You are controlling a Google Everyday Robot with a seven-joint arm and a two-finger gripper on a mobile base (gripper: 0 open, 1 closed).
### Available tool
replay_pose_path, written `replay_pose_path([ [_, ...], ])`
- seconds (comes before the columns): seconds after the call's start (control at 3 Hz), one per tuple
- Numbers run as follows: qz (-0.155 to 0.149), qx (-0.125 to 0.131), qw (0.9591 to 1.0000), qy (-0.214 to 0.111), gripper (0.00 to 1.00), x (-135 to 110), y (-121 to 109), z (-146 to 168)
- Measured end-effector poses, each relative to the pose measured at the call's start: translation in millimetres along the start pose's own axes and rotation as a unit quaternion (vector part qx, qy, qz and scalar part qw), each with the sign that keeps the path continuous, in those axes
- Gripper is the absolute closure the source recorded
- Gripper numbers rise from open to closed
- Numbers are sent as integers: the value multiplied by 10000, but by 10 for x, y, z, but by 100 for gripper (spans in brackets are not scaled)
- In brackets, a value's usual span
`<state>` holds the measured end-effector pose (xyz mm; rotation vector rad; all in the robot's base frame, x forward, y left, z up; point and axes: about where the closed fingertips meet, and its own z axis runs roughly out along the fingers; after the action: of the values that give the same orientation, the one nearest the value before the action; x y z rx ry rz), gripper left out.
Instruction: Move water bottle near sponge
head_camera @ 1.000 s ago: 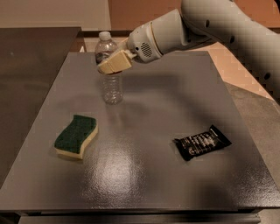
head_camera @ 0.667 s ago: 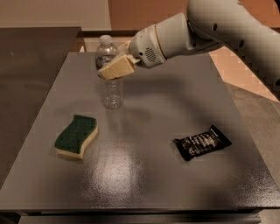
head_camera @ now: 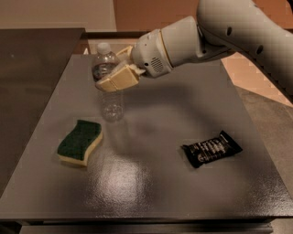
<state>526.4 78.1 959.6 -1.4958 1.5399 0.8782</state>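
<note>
The hand [head_camera: 110,72], with tan fingers on a white wrist, sits above the far left part of the tabletop [head_camera: 160,196] and is closed around the label band of the small clear ribbed plastic water bottle [head_camera: 112,105]; one finger crosses the front of the bottle, the other shows behind it. The bottle stands upright, its white cap above the fingers, and I cannot tell whether its base touches the surface. The wavy sponge [head_camera: 80,142], dark green over pale yellow foam, lies flat near the left edge, just nearer the front edge than the bottle and apart from it. A black shiny snack packet [head_camera: 211,148] lies toward the right edge, well apart from both. The tabletop is a dark grey slab with soft glare toward its front edge. A darker surface [head_camera: 32,91] adjoins the left side, a pale wall [head_camera: 55,13] stands behind, and grey floor [head_camera: 274,123] shows at the right. The thick white arm [head_camera: 229,32] comes in from the far right corner.
</note>
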Motion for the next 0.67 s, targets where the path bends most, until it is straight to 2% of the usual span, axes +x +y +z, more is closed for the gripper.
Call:
replay_pose_path([
  [0.33, -167, -145, 9997, 37, 100, -11, 118, 57],
  [0.67, -190, -244, 9995, 120, 100, 33, 170, 131],
])
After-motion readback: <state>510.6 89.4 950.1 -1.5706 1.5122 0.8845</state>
